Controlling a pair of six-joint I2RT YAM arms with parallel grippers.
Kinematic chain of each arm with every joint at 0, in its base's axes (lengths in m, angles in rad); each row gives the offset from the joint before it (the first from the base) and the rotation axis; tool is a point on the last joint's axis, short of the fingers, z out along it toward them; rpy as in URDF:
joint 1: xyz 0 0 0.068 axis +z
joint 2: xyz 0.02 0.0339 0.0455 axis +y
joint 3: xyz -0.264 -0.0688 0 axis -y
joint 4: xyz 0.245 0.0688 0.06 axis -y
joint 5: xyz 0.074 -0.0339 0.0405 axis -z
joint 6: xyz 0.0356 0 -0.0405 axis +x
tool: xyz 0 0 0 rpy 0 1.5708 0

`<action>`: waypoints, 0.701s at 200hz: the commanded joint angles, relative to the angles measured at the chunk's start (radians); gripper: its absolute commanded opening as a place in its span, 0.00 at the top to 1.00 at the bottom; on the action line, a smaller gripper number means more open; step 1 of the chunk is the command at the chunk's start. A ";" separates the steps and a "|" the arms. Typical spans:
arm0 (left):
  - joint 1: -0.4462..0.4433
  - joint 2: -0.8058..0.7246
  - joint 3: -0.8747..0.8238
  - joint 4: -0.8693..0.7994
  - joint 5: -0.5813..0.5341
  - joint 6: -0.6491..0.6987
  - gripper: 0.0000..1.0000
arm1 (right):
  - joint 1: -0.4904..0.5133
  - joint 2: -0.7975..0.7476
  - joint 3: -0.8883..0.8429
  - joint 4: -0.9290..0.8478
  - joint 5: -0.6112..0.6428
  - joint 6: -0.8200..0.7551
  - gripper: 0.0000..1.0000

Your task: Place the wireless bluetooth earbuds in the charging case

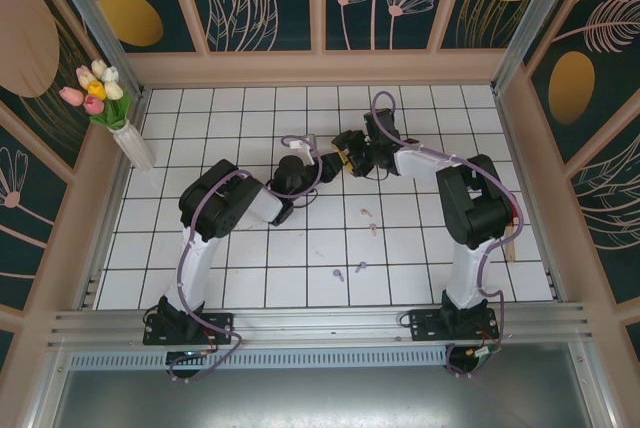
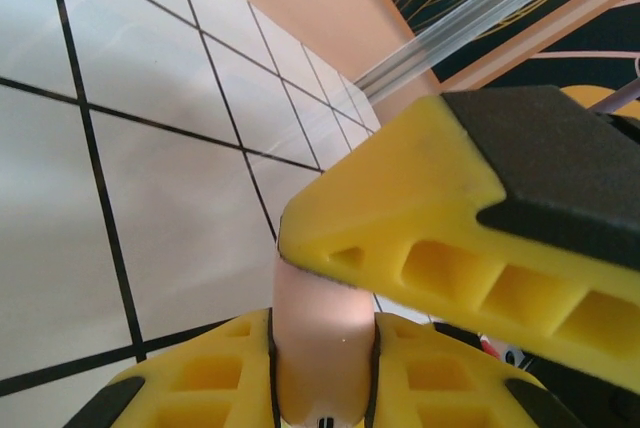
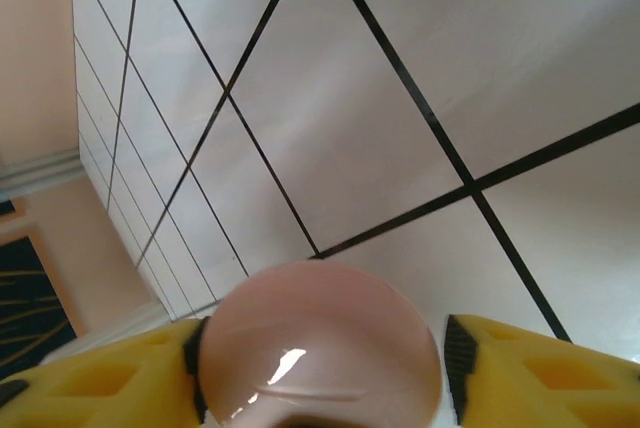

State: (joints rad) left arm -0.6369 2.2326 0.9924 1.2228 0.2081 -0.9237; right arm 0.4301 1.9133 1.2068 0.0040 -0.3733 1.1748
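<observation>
"Hands first: what has each one got?"

"My left gripper [image 1: 322,160] is closed tight on the pink charging case [image 2: 320,388]. In the left wrist view its rounded body sits pinched between my two yellow fingers [image 2: 190,378], with the white tiled table [image 1: 250,278] behind it."

"And the right?"

"My right gripper [image 1: 352,160] meets the left one nose to nose over the far middle of the table. Its jaws stand apart on either side of the same case [image 3: 320,328]. One black pad lies against the glossy dome, and a pale sliver shows between the dome and the other pad [image 3: 458,353]. So that hand is loose around the case, not clamped on it. From the left wrist, one of its fingers [image 2: 450,238] lies across the top end of the case and looks to be touching it."

"Where are the earbuds?"

"Down on the tiles between my two arms, nearer my bases than the grippers are. The pink earbuds [image 1: 367,214] lie close together just on my side of the right gripper. The lilac earbuds [image 1: 361,267] lie side by side nearer still to me, well apart from the case. Whether the case lid is up or down I cannot tell."
</observation>
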 commanded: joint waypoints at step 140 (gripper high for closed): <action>0.043 -0.249 0.008 -0.439 0.493 0.299 0.93 | -0.225 -0.563 -0.557 0.329 -0.035 -0.546 0.25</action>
State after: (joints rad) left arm -0.6205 2.0430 0.9836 0.9146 0.5716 -0.7181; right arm 0.2081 1.4246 0.7105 0.1658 -0.3450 0.8146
